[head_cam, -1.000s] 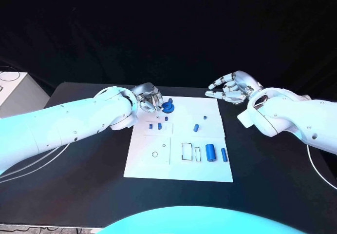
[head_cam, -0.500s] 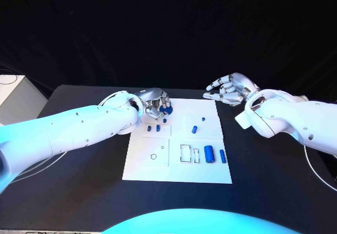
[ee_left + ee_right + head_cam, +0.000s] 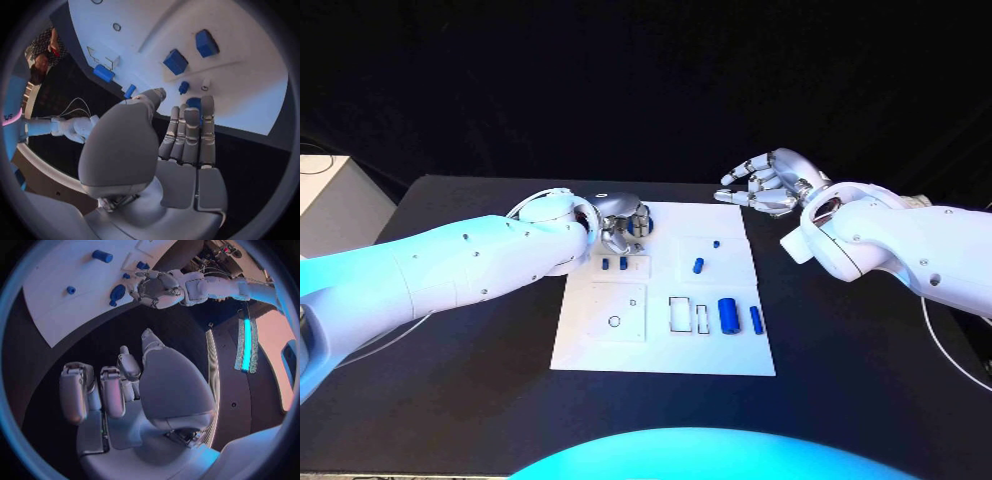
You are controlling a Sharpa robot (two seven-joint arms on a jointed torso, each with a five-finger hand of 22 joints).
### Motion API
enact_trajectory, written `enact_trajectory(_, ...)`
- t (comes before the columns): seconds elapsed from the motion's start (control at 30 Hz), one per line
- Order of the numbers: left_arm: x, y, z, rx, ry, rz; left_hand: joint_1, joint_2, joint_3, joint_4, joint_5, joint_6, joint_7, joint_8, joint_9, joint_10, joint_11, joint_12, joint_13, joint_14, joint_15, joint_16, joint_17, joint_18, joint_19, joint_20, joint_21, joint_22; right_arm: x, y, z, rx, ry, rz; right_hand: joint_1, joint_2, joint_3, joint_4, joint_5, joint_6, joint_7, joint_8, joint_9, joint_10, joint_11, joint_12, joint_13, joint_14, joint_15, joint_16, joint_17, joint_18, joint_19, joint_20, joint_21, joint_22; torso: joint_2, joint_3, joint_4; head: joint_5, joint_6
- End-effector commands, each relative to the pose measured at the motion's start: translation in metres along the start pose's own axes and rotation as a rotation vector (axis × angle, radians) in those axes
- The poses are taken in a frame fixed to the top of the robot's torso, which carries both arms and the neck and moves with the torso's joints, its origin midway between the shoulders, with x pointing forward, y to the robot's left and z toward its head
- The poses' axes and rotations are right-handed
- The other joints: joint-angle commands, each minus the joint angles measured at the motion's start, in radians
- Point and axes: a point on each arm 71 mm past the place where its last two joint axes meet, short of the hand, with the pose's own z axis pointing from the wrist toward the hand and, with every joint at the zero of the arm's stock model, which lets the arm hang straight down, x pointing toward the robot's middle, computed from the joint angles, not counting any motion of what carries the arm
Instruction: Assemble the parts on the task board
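Over the task board, perhaps empty left hand.

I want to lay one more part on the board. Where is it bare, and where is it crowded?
The task board is bare along its near edge, below the ring outline and the blue cylinders lying on their sides. The far left corner is crowded: the left hand sits there above two small blue blocks.

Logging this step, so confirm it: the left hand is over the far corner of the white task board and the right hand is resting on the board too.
Wrong about the right hand: the head view shows it beyond the white task board, over black table. The left hand is at its far corner.
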Motion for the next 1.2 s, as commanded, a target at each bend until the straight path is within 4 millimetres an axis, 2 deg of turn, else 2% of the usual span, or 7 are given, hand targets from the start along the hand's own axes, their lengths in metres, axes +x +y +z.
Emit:
enact_trajectory(0.03,0.005,-0.001,0.002,-0.014,0.062,0.030,0.003,-0.002,-0.007,0.002,-0.001,0.009,0.000,-0.004,-0.002,0.007,0.000,-0.003,-0.001,0.008,0.001,0.004,0.000,0.019,0.000,0.004,0.004,0.002,0.001,0.001,0.000,-0.016,0.008,-0.001,0.002,0.005,-0.006,-0.002,-0.003,-0.008,0.001,0.007,0.002,-0.009,-0.001,-0.008,-0.005,0.079,-0.006,-0.007,0.183,0.011,0.044,-0.003,-0.006,0.176,0.000,-0.0009,0.0001,-0.001,0.000)
enact_trajectory(0.47,0.003,0.001,0.008,-0.032,0.029,0.036,0.036,0.013,0.012,0.000,0.005,0.028,0.006,-0.016,-0.031,0.017,0.000,-0.019,-0.022,-0.006,-0.001,0.016,-0.029,0.019,0.000,0.001,0.013,0.010,0.002,0.002,0.000,-0.018,0.011,-0.001,0.003,0.006,-0.006,-0.002,-0.003,-0.009,0.001,0.007,0.002,-0.013,-0.001,-0.015,-0.012,0.078,-0.006,-0.009,0.181,0.012,0.044,-0.003,-0.008,0.176,0.001,-0.0005,-0.0001,-0.005,0.000)
enact_trajectory(0.77,0.006,0.002,0.010,-0.043,0.058,0.036,0.056,0.023,0.037,-0.004,0.003,0.050,0.000,-0.019,-0.047,0.025,0.002,-0.034,-0.037,-0.013,0.001,0.022,-0.045,0.019,-0.003,0.001,0.021,0.017,0.002,0.002,0.000,-0.017,0.013,0.000,0.003,0.006,-0.006,-0.002,-0.003,-0.009,0.001,0.007,0.002,-0.013,-0.001,-0.015,-0.012,0.078,-0.006,-0.009,0.181,0.012,0.044,-0.003,-0.008,0.176,0.000,0.0003,0.0001,-0.008,-0.006)
enact_trajectory(1.2,0.011,0.004,0.012,-0.068,0.099,0.039,0.061,0.023,0.058,-0.011,0.001,0.074,-0.005,-0.031,-0.067,0.063,-0.007,-0.035,-0.049,0.029,-0.006,0.059,-0.008,0.020,-0.002,-0.003,0.039,0.031,0.002,0.002,0.000,-0.018,0.014,0.000,0.003,0.006,-0.006,-0.002,-0.003,-0.009,0.001,0.007,0.002,-0.013,-0.001,-0.015,-0.012,0.078,-0.006,-0.009,0.181,0.012,0.044,-0.003,-0.008,0.176,-0.001,-0.0001,0.0001,-0.011,-0.010)
